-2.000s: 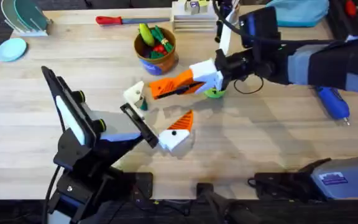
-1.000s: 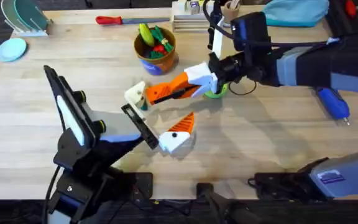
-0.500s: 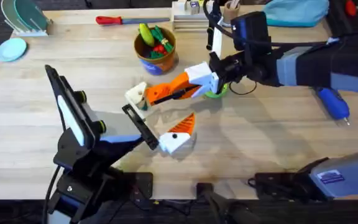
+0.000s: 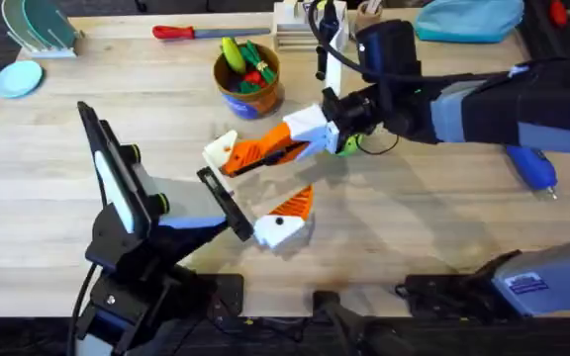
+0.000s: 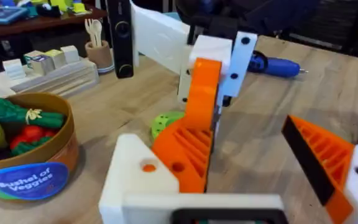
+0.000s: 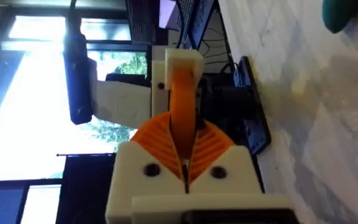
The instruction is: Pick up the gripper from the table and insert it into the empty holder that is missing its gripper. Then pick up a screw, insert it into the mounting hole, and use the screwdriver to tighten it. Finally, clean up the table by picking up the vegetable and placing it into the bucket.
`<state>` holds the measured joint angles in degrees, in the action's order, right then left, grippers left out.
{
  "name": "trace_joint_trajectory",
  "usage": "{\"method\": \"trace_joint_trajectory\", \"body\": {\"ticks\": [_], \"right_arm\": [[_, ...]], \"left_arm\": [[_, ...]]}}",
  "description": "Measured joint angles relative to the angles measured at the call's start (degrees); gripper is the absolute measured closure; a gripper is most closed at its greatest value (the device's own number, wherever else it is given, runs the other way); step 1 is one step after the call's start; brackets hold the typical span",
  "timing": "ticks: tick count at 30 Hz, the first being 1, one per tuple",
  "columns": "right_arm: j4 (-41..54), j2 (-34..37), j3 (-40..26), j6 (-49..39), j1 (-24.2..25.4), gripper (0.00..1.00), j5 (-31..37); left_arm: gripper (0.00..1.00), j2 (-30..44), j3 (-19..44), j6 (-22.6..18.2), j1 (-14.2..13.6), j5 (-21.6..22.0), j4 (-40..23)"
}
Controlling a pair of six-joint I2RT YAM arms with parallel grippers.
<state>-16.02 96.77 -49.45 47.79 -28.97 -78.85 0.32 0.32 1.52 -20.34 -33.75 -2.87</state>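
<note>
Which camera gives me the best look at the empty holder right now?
The left wrist view: the white holder sits close, its mounting hole facing the camera, with the orange ribbed gripper against it. Overhead shows it small beside the orange piece. In the right wrist view I cannot pick it out behind the right gripper.

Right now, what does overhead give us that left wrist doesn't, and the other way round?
Overhead alone: the red-handled screwdriver near the table's far edge, the left arm's black body with its pale blue panel, and the whole right arm reaching across to the middle.
Left wrist alone: the label on the bucket, and the hole in the bare white holder.
Both: the right gripper shut on the orange gripper at the holder, the green disc, the blue screwdriver, and the veggie-filled bucket.
</note>
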Motion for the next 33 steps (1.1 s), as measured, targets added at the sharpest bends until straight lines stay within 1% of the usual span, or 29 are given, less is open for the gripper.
{"method": "trace_joint_trajectory", "body": {"ticks": [8,14,21,33], "right_arm": [[-1.2,0.6,-0.7,0.2,0.0,0.994,2.7],[-2.2,3.5,-1.4,2.1,0.0,0.994,2.4],[-2.2,3.8,-2.3,3.0,-0.9,0.994,2.8],[-2.1,5.7,-5.0,3.2,-2.2,0.994,4.5]], "left_arm": [[0.008,0.0,0.0,0.0,0.0,-1.6,0.0],[0.008,0.0,0.0,1.2,0.0,-1.5,0.0],[0.008,0.0,0.0,1.7,0.1,-1.4,0.0],[0.008,0.0,0.0,2.0,1.0,-0.1,0.1]]}}
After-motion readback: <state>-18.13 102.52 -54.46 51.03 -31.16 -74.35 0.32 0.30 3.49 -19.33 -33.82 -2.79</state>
